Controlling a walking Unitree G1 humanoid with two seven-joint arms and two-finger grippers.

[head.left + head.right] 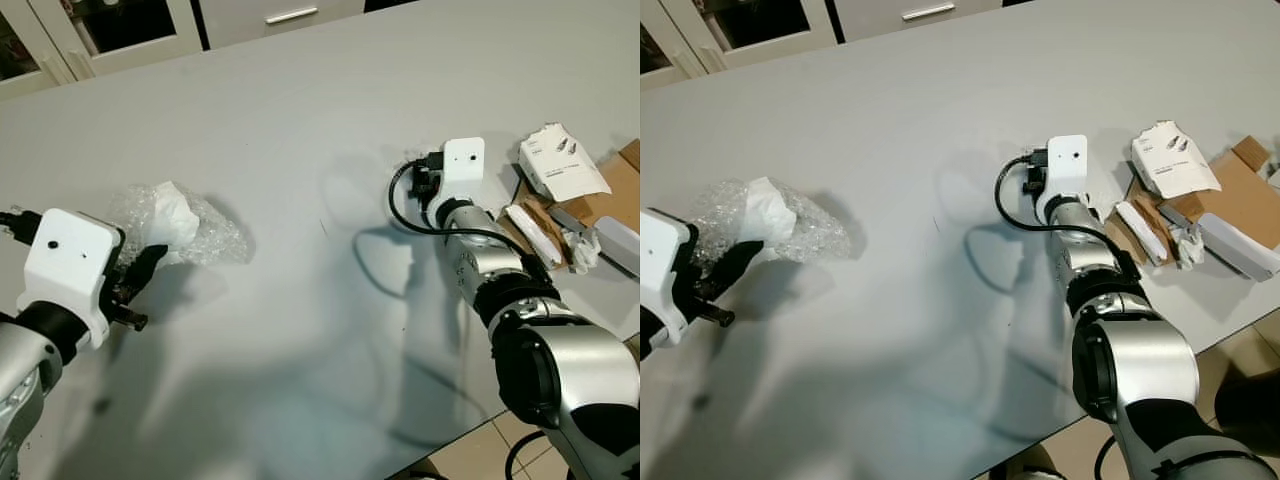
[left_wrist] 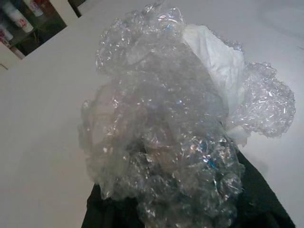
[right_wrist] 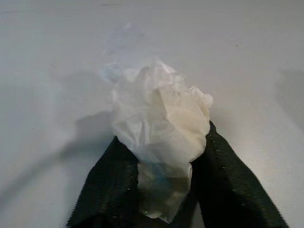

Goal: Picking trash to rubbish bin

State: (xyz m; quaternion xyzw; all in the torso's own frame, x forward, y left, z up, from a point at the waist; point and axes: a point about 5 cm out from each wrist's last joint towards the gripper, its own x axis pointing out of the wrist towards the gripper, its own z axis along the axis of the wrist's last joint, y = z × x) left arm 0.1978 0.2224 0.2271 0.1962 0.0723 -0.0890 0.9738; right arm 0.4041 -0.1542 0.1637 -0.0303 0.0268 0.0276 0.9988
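Note:
A crumpled wad of clear bubble wrap (image 1: 200,238) with white paper (image 1: 172,215) tucked inside is held above the grey table (image 1: 300,100) at the left. My left gripper (image 1: 140,285) is shut on its near edge, and the wrap (image 2: 166,142) bulges out above the black fingers (image 2: 266,204). On the right side of the table, my right arm reaches forward with its white wrist camera box (image 1: 463,160) at the end. In the right wrist view, my right gripper (image 3: 164,137) is shut on a crumpled white tissue (image 3: 159,118) just above the tabletop.
White packets (image 1: 560,165) and flattened cardboard (image 1: 615,185) lie at the table's right edge. Cabinets with glass doors (image 1: 120,30) stand beyond the far side. The table's near right corner drops to tiled floor (image 1: 480,450).

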